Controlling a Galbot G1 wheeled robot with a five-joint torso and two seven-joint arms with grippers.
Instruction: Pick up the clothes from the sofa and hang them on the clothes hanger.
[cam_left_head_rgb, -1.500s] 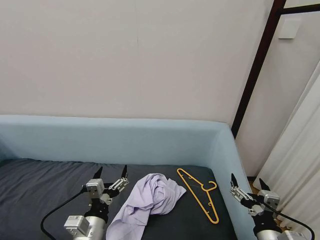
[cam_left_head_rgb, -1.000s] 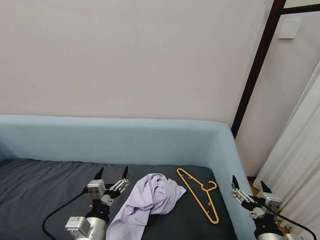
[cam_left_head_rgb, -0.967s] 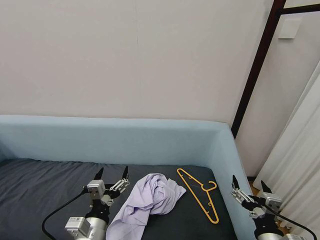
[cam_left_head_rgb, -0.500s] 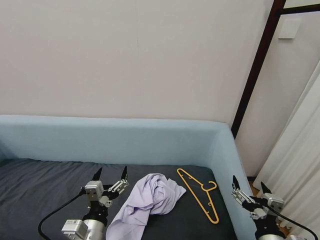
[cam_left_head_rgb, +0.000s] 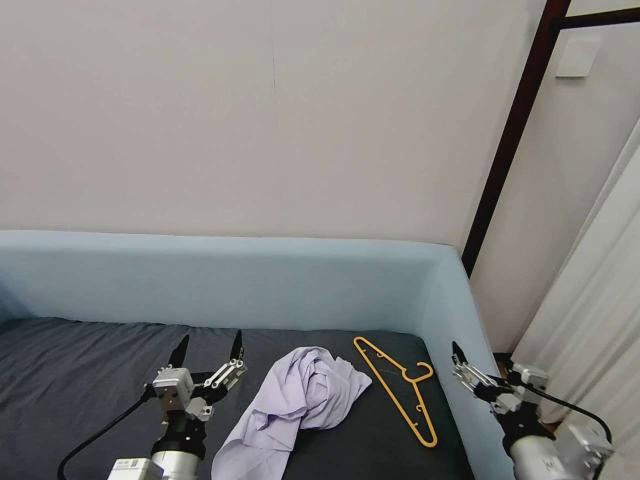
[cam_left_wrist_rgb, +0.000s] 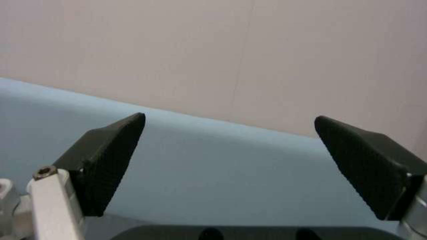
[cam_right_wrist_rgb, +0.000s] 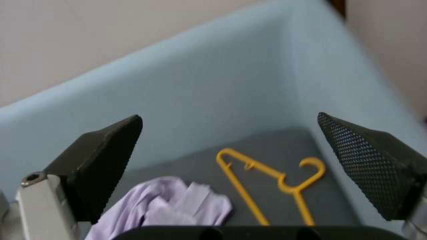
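Observation:
A crumpled lilac garment (cam_left_head_rgb: 290, 398) lies on the dark seat of the sofa (cam_left_head_rgb: 80, 370). An orange clothes hanger (cam_left_head_rgb: 398, 387) lies flat just to its right. My left gripper (cam_left_head_rgb: 209, 352) stands open to the left of the garment, fingers pointing forward and holding nothing. Over the sofa's right arm, my right gripper (cam_left_head_rgb: 487, 375) is open and holds nothing. The right wrist view looks over the garment (cam_right_wrist_rgb: 163, 207) and the hanger (cam_right_wrist_rgb: 270, 182) between its open fingers (cam_right_wrist_rgb: 100, 160). In the left wrist view the open fingers (cam_left_wrist_rgb: 107, 157) frame the sofa back (cam_left_wrist_rgb: 220, 170) and the wall.
The sofa's light blue back (cam_left_head_rgb: 250, 280) and right arm (cam_left_head_rgb: 455, 340) border the seat. A dark door frame (cam_left_head_rgb: 510, 140) and a pale curtain (cam_left_head_rgb: 590, 300) stand to the right. The seat left of the garment is bare.
My left gripper has shifted a little left and higher. The right gripper has turned and moved slightly left toward the sofa arm. Garment and hanger lie as before.

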